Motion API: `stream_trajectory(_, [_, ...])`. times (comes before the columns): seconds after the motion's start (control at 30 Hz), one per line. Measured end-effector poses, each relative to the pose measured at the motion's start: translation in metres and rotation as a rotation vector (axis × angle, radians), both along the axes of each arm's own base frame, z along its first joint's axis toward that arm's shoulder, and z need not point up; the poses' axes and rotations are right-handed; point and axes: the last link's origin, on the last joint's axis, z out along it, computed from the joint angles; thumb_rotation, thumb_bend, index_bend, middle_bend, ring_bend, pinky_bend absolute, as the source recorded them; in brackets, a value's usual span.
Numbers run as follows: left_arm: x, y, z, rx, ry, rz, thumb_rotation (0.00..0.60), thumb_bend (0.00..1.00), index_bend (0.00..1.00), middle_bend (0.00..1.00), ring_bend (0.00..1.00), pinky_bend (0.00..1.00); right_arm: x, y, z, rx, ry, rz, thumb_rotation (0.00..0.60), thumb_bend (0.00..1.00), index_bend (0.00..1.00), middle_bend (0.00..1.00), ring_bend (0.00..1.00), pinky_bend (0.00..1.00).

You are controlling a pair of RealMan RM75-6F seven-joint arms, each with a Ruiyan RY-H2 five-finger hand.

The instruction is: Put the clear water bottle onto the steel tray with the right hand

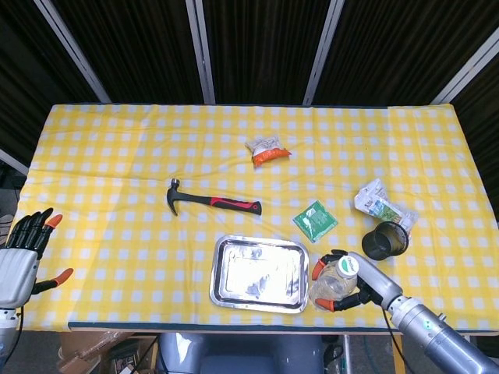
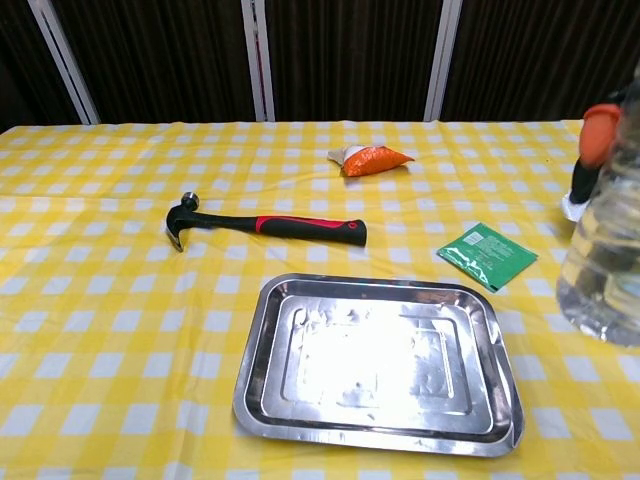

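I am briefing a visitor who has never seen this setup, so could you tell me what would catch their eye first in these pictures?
First the right hand at the table's near edge, gripping the clear water bottle just right of the steel tray, which holds nothing. Next the red-handled hammer lying behind the tray on the yellow checked cloth, and the left hand waiting empty off the table's left side.

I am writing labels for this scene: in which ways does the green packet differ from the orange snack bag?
The green packet is flat and square; the orange snack bag is puffy, with a pale crumpled top. The packet lies near the steel tray; the bag lies further back, beyond the hammer. Both lie untouched on the tablecloth.
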Motion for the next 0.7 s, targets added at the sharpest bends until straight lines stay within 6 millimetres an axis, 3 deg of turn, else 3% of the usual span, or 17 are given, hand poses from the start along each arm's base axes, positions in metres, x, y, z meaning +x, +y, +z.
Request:
stream_trajectory(0.13, [0.0, 0.001, -0.002, -0.002, 0.006, 0.001, 0.6, 0.19, 0.08, 0.0, 0.0, 0.0, -0.005, 0.006, -0.034, 0.01, -0.072, -0.003, 0.6, 0.5, 0.65, 0.53, 0.26, 0.0])
stream_trajectory(0.23, [0.0, 0.001, -0.002, -0.001, 0.011, 0.001, 0.6, 0.19, 0.08, 0.0, 0.0, 0.0, -0.002, 0.006, -0.048, -0.027, -0.129, 0.006, 0.6, 0.5, 0.65, 0.53, 0.26, 0.0])
stream_trajectory(0.5, [0.0, 0.003, -0.007, -0.01, 0.025, 0.003, 0.6, 0.19, 0.08, 0.0, 0.0, 0.0, 0.006, 0.01, -0.07, -0.111, -0.211, 0.038, 0.6, 0.5, 0.65, 0.53, 0.26, 0.0])
stream_trajectory(0.7, [-0.002, 0.004, -0.005, 0.003, 0.024, 0.013, 0.6, 0.19, 0.08, 0.0, 0.0, 0.0, -0.007, 0.009, -0.07, -0.133, -0.16, 0.031, 0.6, 0.5, 0.65, 0.53, 0.26, 0.0])
